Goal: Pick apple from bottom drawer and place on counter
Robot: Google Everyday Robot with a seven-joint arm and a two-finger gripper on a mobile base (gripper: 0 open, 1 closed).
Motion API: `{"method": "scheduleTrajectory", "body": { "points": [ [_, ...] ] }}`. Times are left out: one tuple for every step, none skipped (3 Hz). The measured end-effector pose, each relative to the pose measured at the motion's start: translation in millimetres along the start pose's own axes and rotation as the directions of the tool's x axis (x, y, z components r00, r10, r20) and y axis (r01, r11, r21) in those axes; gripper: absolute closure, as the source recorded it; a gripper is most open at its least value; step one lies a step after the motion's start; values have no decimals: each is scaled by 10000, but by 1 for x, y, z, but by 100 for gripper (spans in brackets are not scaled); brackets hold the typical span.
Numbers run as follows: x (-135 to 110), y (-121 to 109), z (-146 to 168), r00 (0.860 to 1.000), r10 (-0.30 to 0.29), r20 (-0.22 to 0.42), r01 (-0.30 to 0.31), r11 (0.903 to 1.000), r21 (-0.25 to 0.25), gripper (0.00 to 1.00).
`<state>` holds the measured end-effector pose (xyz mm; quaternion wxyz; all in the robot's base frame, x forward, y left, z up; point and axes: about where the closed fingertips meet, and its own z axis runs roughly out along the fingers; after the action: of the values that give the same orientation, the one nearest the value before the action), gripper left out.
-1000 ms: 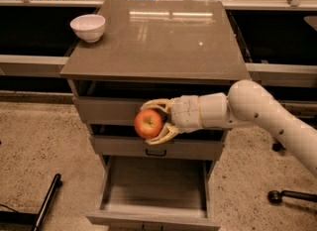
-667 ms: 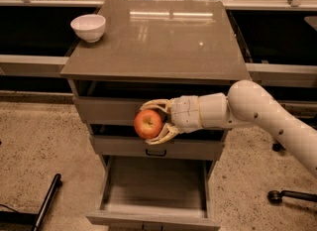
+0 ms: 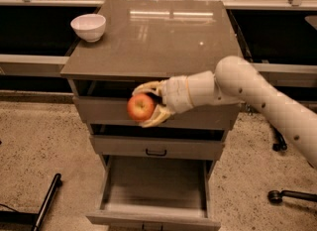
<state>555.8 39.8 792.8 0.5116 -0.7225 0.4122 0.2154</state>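
Observation:
My gripper (image 3: pixel 146 105) is shut on the apple (image 3: pixel 140 107), a small red-orange fruit, and holds it in the air in front of the top drawer front, just below the counter's front edge. The white arm reaches in from the right. The bottom drawer (image 3: pixel 154 210) is pulled open below, showing its pale wood-grain inside with nothing in it. The counter (image 3: pixel 163 36) is the glossy grey-brown slab above the apple.
A white bowl (image 3: pixel 88 27) stands at the counter's left edge. The middle drawer (image 3: pixel 156 148) with a dark handle is closed. A dark pole (image 3: pixel 47 202) lies on the speckled floor at left; a chair base (image 3: pixel 287 195) at right.
The gripper has lifted the apple a little higher, from in front of the middle drawer's top to level with the top drawer front.

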Motion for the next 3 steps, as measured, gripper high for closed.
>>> {"method": "scheduleTrajectory", "body": {
  "points": [
    [-2, -61, -10, 9966, 672, 469, -693, 9966, 453, 100],
    [5, -108, -36, 9847, 1663, 521, -1727, 9714, 1632, 100],
    [18, -139, -73, 9603, 2783, -193, -2552, 9045, 3416, 100]
  ]
}}
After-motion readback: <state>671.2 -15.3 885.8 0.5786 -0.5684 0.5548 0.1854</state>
